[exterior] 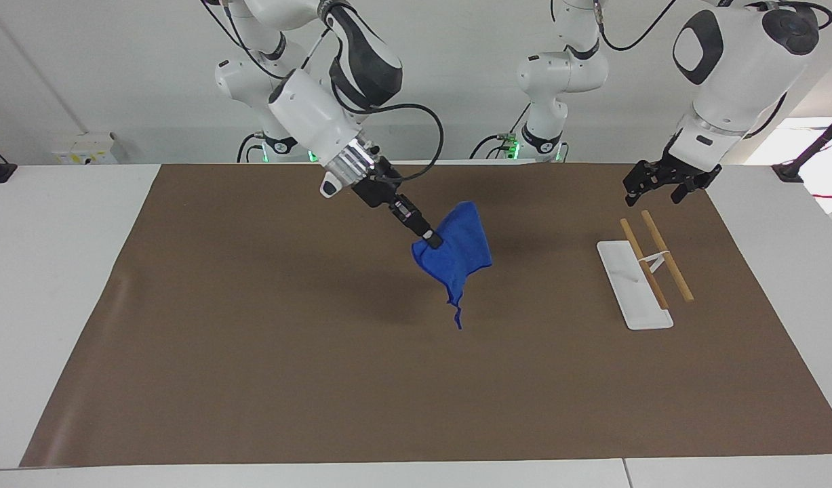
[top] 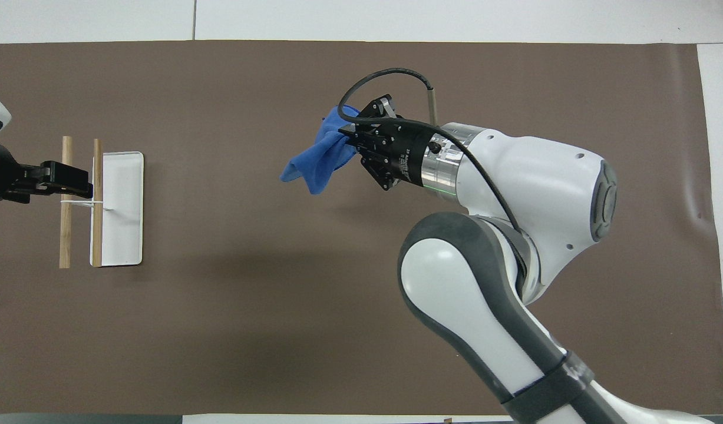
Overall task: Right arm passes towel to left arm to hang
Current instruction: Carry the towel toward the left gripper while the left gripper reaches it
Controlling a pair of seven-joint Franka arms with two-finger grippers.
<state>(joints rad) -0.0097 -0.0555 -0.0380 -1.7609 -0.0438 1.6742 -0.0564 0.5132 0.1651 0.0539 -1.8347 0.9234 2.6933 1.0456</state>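
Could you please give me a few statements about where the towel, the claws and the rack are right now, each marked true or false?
1. The right claw is shut on the towel. True.
2. The towel lies flat on the mat. False: it hangs in the air from the right claw, over the mat's middle.
3. The left claw holds one corner of the towel. False: it is open and empty, over the rack's end nearer the robots.
4. The rack stands toward the left arm's end of the table. True.
5. A cloth is draped over the rack's rods. False: both rods are bare.
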